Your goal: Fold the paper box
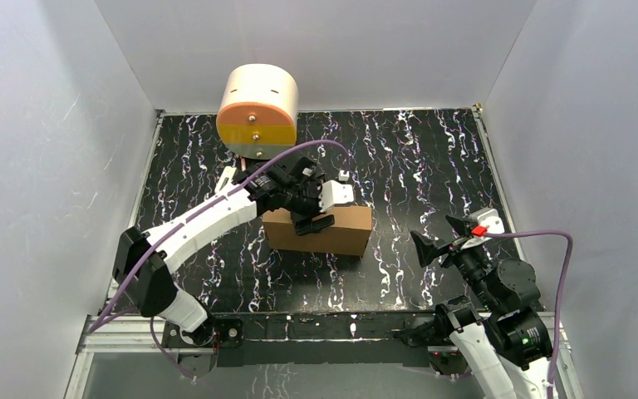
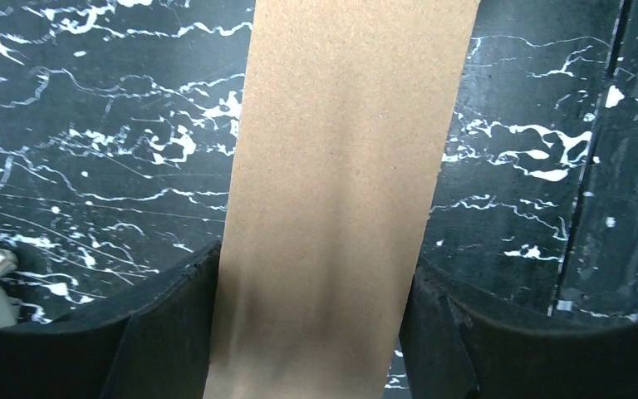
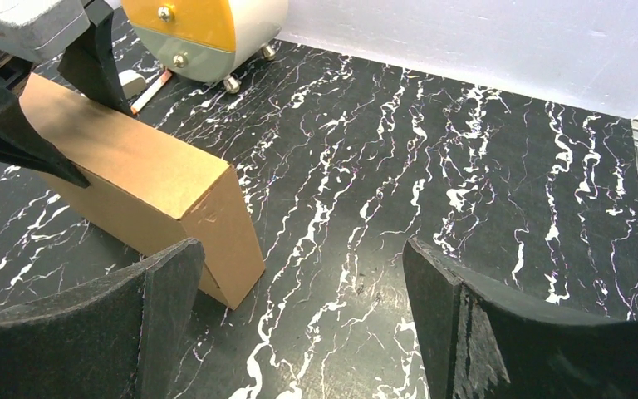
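Two-arm cell during the box-folding task. The paper box (image 1: pixel 332 229) stands on one narrow long side near the middle of the worktop (image 1: pixel 415 166), just in front of the cream cylinder (image 1: pixel 257 112) and apart from it. It reads as a closed, shallow rectangular block: its faces are flat, the corner shown in the right wrist view is square, and no loose flap or open slot shows on the sides in view.

The left gripper (image 1: pixel 314 214) comes down over the upper edge and straddles it. In the left wrist view the cardboard fills the gap from one finger to the other, so the gripper is judged to be clasping the box across its thin dimension. The right gripper (image 1: pixel 440 237) hangs to the right, well apart from the box, with its jaws spread wide and nothing between them.

Progress, as a judgement: the folding proper looks essentially done. What may be left is a last press or tuck of the closing flap, and release. The side of the box behind the left gripper is hidden, so its closure cannot be confirmed.
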{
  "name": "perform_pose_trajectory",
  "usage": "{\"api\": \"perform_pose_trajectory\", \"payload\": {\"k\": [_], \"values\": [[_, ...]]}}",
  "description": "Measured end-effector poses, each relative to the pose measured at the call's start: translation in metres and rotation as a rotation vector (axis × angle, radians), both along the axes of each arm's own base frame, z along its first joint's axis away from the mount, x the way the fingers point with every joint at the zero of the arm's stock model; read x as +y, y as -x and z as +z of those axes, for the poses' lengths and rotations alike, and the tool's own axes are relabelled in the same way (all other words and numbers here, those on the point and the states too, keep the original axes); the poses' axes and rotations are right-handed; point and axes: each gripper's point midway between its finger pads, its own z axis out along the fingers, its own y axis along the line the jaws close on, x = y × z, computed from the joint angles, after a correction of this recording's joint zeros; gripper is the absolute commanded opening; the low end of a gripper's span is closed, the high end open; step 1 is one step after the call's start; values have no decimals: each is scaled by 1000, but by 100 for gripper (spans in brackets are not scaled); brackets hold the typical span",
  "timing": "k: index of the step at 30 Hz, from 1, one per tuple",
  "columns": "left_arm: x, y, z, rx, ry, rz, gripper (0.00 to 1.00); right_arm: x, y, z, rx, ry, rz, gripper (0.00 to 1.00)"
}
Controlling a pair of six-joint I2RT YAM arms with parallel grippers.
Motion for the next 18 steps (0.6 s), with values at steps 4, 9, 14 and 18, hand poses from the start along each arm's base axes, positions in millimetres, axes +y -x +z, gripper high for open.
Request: {"api": "perform_pose_trajectory", "payload": {"k": [4, 9, 14, 18], "values": [[-6, -4, 7, -91, -1, -20, 44, -1, 0, 2, -7, -4, -3, 98], [-10, -17, 24, -264, 34, -12, 42, -2, 0, 2, -9, -9, -13, 97], [-14, -36, 27, -454, 65, 10, 42, -6, 0, 4, -17, -15, -36, 97], [-16, -52, 17, -575, 58, 38, 43, -8, 0, 4, -20, -17, -44, 97]]}}
